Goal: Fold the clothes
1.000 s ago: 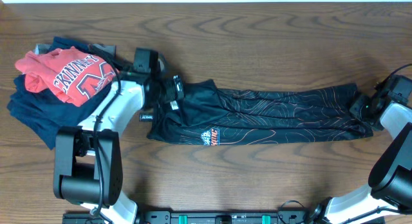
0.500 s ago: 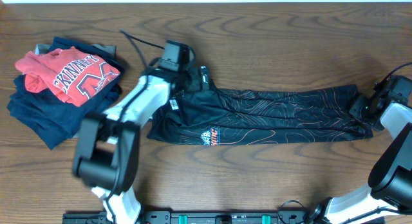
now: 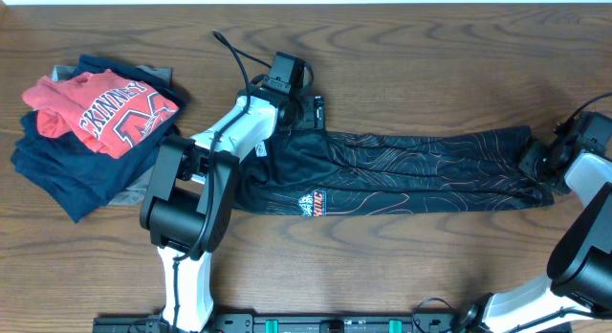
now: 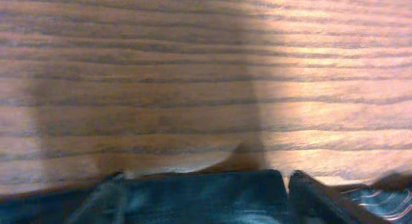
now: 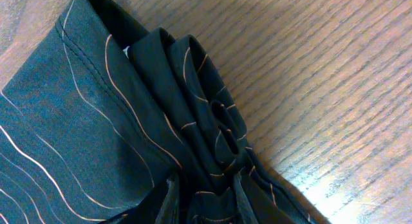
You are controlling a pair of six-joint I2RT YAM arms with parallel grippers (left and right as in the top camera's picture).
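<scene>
Two arms bracket the clothes, one black garment stretched across the middle of the tabletop, its long axis running from your left to your right. Your left gripper sits at the far corner of the waist end; its wrist view is blurred, dark cloth shows low in it, and the jaws are still closing, not yet biting. Your right gripper is at the opposite end, jaws narrow and part open around the bunched hem. The fabric looks thin and slightly shiny, flat along the middle, crossed by fine orange-and-white wavy lines, with a small logo near the waist. Any end-to-end fold likely travels along that axis.
</scene>
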